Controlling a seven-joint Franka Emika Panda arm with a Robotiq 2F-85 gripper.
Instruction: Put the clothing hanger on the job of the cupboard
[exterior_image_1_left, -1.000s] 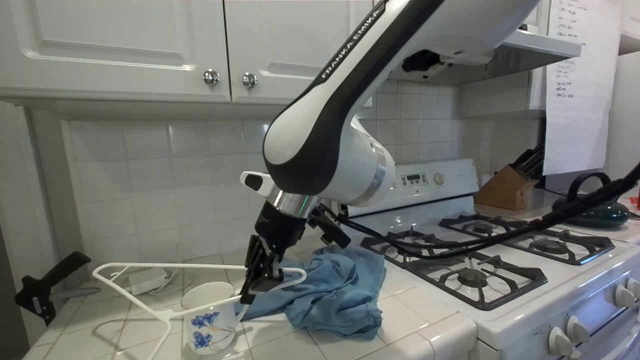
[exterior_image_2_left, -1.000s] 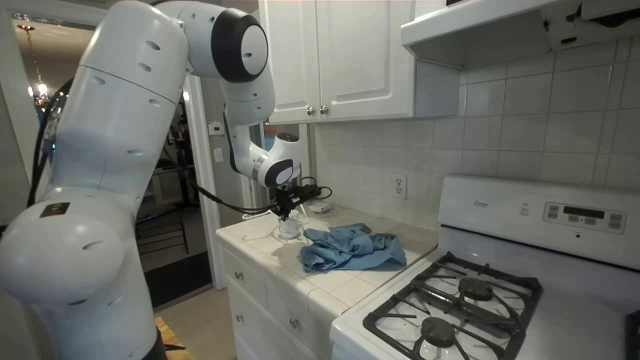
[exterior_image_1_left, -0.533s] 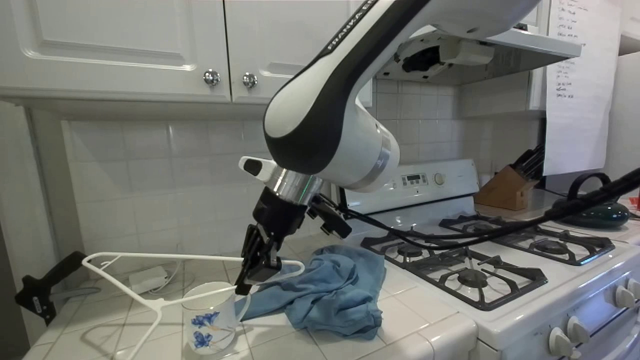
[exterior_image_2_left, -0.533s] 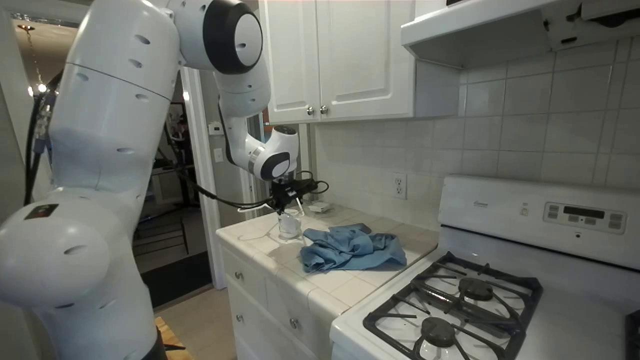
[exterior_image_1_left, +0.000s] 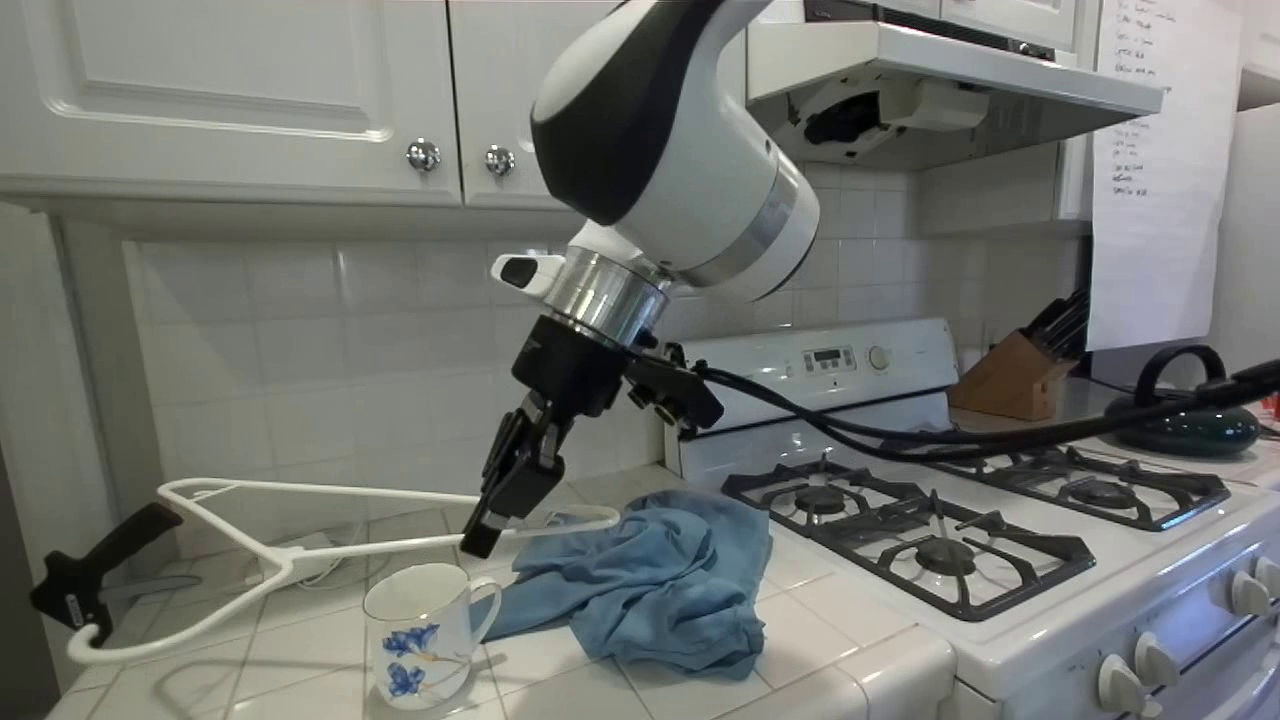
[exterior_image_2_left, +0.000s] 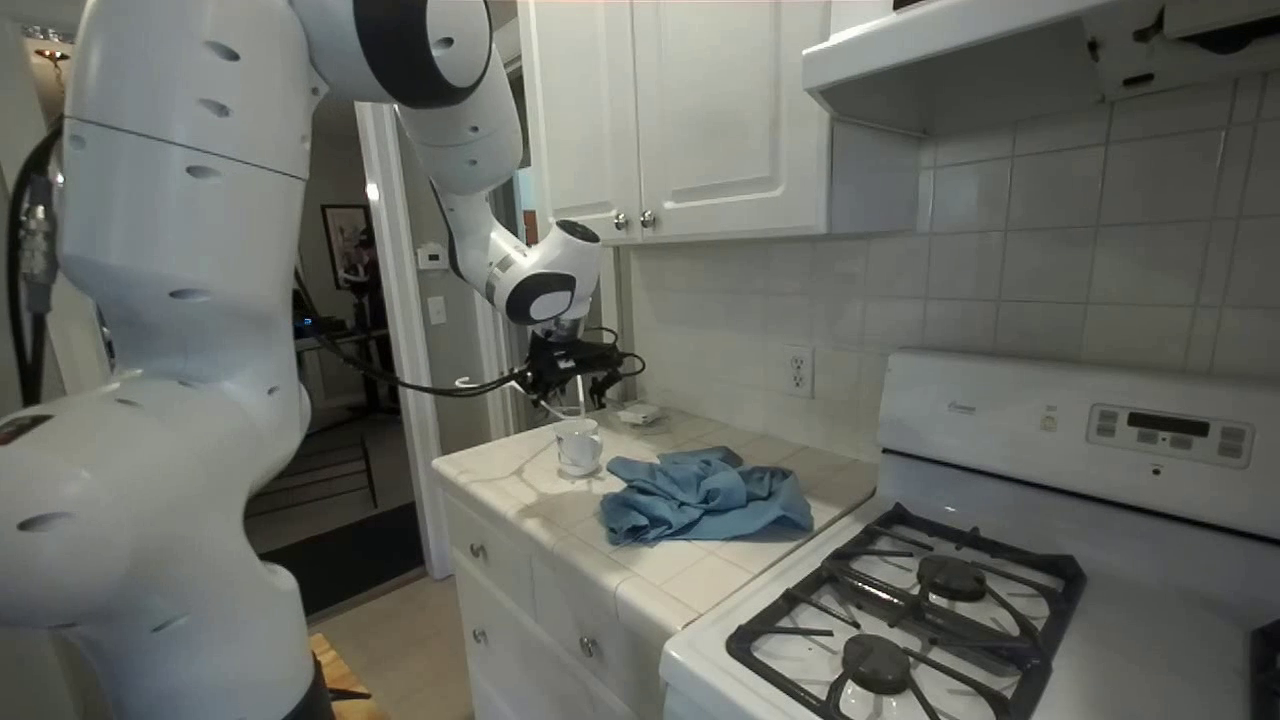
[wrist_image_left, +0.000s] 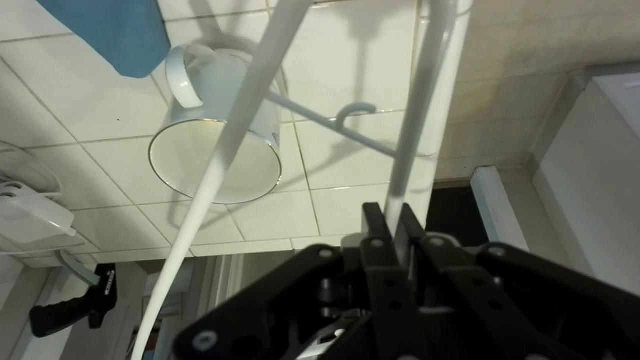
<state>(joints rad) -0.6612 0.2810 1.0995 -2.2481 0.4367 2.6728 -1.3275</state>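
Across the front of the white cupboard (exterior_image_1_left: 230, 100), the robot arm (exterior_image_1_left: 680, 170) had climbed, standing plainly higher in both exterior views than a second earlier. Below it lay the tiled tabletop (exterior_image_1_left: 550, 685), and between the two hung the clothing hanger (exterior_image_1_left: 380, 547), lifted and swung round until the part that had run off the bottom of an exterior view showed too. The tool (wrist_image_left: 391, 212), as the wrist view showed, was closed round one side of the hanger and held it pinched. The mug (exterior_image_1_left: 420, 640) had stayed put; the hanger, which had crossed in front of its rim, passed above it with a gap, so the nearest snag was probably cleared. Low at the left, the hook (exterior_image_1_left: 110, 656) had come into sight, pointing off to the side rather than up at the cupboard. Well above it sat the two knobs (exterior_image_1_left: 423, 155), presumably what the sentence's "job" meant, though which one could not be told. The grasp looked done and the lift under way; hanging likely still called for more height and a turn of the hook toward a knob.
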